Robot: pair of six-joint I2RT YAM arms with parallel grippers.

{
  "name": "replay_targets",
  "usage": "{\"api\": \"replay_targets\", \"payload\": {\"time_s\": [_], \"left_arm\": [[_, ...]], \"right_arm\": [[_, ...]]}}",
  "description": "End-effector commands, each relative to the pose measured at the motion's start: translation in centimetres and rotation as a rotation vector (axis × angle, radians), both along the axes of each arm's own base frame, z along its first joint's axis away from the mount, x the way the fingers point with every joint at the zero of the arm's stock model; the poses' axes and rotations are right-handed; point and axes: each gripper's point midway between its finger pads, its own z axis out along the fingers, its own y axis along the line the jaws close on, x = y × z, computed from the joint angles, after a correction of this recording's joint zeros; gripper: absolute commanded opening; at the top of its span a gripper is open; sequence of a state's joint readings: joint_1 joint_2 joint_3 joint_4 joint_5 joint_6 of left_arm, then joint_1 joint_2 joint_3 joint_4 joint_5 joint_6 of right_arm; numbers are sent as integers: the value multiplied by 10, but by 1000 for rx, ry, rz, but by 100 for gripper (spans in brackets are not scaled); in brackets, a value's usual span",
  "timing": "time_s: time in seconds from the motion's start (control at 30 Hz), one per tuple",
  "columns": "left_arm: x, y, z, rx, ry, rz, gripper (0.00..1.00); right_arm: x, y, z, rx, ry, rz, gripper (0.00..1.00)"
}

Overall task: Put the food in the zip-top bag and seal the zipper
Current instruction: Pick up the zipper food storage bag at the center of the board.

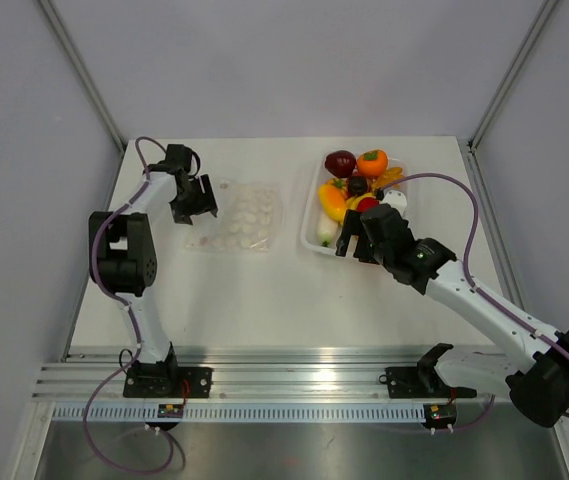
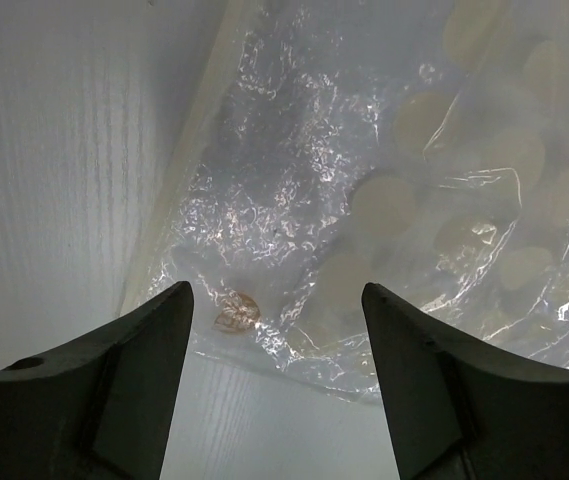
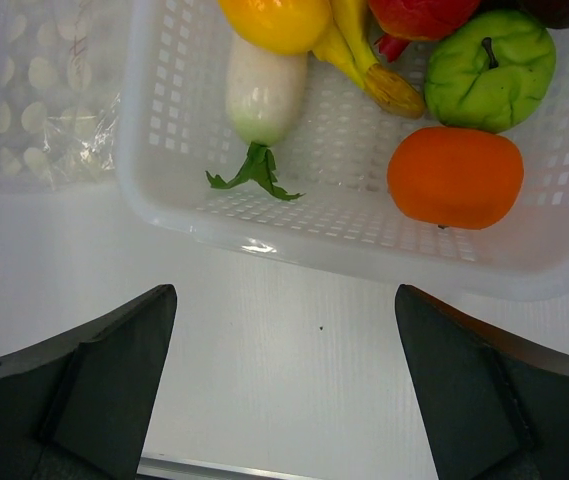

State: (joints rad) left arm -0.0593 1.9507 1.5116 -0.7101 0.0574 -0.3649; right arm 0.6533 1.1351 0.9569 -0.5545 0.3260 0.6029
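The zip-top bag (image 1: 239,216), clear with white blotches, lies flat left of centre. My left gripper (image 1: 196,205) is open at its left end; in the left wrist view the bag (image 2: 394,170) lies between and beyond the open gripper (image 2: 276,300), with a pale strip (image 2: 186,160) along its edge. The food sits in a white tray (image 1: 311,236): a purple piece (image 1: 340,162), an orange one (image 1: 371,161) and a yellow one (image 1: 332,200). My right gripper (image 1: 349,240) is open and empty at the tray's near side (image 3: 284,310). A white radish (image 3: 264,95), an orange (image 3: 454,175) and a green apple (image 3: 489,68) show close ahead.
The tray's near rim (image 3: 364,255) lies just beyond the right fingers. The bag's corner (image 3: 34,90) shows left of the tray. An aluminium rail (image 1: 294,380) runs along the table's near edge. Grey walls stand on both sides and behind.
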Motion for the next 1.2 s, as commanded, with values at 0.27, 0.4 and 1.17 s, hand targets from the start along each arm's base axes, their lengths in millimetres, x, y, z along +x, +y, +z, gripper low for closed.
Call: {"api": "replay_targets", "payload": {"time_s": [0.27,0.4,1.17], "left_arm": [[49,17,-9,46,-61,-35,77],[56,20,-24,24,-56,-47,75],[38,-13,-9,-199,-55,-55,0]], "right_arm": [[-2,3,4,44,10,-21,100],[-5,1,-2,44,29,-37,100],[-2,9,4,61,30,-10,100]]}}
